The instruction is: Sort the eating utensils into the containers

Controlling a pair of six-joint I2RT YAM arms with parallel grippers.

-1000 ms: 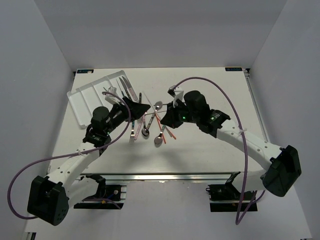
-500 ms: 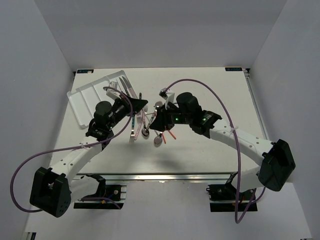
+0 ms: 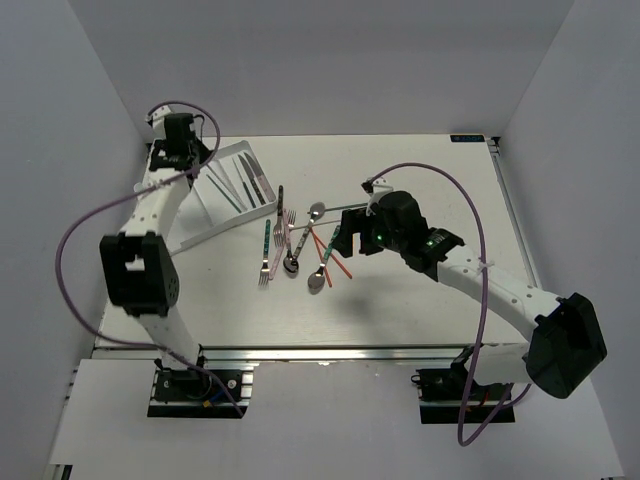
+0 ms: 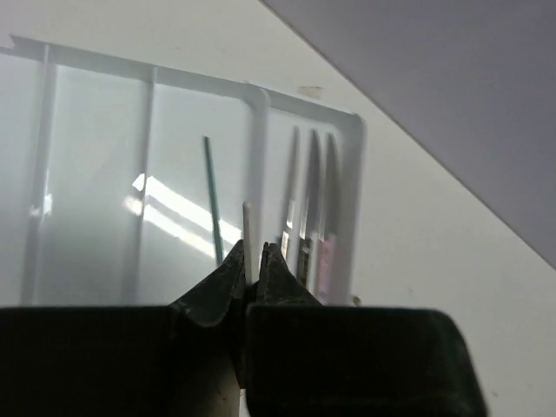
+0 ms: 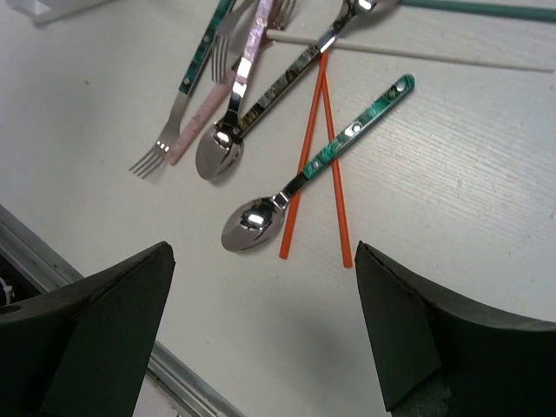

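Tray (image 3: 215, 214) lies at approx. 10 o'clock on table (image 3: 420, 170), with long compartments running parallel. L gripper (image 4: 252, 259) hangs over it, jaws clamped on a pale chopstick (image 4: 247, 224). Chopstick tip projects past the fingertips, in line with a divider wall.

Teal chopstick (image 4: 211, 195) lies in the compartment at 9 o'clock of that wall. Knives (image 4: 309, 187) lie in the outermost compartment at 3 o'clock.

Loose utensils (image 3: 290, 245) lie crossed at table centre, right beside tray. R gripper (image 5: 261, 261) hovers at 3 o'clock of this pile, jaws wide apart, nothing between them.

Wrist cam shows, below R gripper:
- teal-handled fork (image 5: 187, 94), pink-handled utensil (image 5: 217, 100) and dark-handled spoon (image 5: 261, 95), bunched at 11 o'clock;
- teal-handled spoon (image 5: 347, 130) crossing two orange chopsticks (image 5: 306, 174), bowl at 7 o'clock.
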